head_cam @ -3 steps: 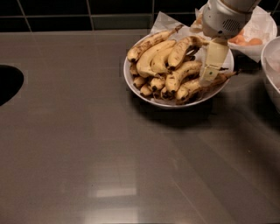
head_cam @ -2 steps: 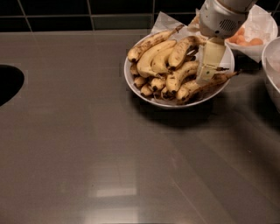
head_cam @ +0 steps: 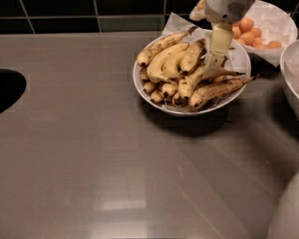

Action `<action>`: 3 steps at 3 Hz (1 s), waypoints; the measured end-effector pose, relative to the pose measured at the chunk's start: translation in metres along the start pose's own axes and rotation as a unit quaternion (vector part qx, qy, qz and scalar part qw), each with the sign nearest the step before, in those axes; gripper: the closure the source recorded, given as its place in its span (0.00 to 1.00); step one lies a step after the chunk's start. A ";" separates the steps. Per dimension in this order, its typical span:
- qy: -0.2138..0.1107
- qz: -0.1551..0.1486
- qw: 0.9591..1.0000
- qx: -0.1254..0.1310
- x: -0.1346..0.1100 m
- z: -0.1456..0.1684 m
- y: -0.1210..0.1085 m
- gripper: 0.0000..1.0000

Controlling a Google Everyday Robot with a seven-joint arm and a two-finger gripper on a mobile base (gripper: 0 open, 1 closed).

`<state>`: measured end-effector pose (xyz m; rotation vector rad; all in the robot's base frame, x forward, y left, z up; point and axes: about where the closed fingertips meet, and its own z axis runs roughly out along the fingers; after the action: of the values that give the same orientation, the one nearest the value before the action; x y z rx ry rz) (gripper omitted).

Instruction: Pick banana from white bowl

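Broadly, a grey countertop [head_cam: 117, 163] carries the scene, with the white bowl [head_cam: 138, 86] standing toward its far right, in front of a wall of dark tiles [head_cam: 70, 11]. Well to the bowl's left, a dark round opening [head_cam: 8, 88] cuts into the counter. Close behind the bowl on its right sits a paper-lined container [head_cam: 282, 21] of small orange fruits [head_cam: 247, 36]. The rim of a second bowl [head_cam: 287, 70] shows to the right of the white bowl, apart from it.

Inside the white bowl a heap of speckled bananas [head_cam: 215, 91] lies on crumpled paper. The banana [head_cam: 163, 63], plump, curved and cleaner yellow than the rest, lies across the bowl's left half, on top of the heap and untouched.

The robot's gripper [head_cam: 212, 65] hangs over the bowl's right half, its lower end above the thin, brown-spotted fruit. It is open, and nothing appears lifted.

The pick looks not yet made. To do it well, the gripper would likely need to shift toward the bowl's left half and straddle the banana's thick middle crosswise rather than along its curve. It should descend from above so the neighbouring fruit is not dragged, close gently on the soft skin, then lift straight up clear of the rim.
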<state>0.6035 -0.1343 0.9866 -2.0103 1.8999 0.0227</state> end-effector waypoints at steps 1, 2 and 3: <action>-0.028 -0.023 0.999 0.023 -0.019 -0.015 -0.030 0.11; -0.046 -0.037 0.997 0.040 -0.032 -0.024 -0.047 0.27; -0.052 -0.035 0.996 0.060 -0.036 -0.025 -0.058 0.15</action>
<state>0.6499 -0.1054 1.0340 -1.9561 1.7237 -0.0046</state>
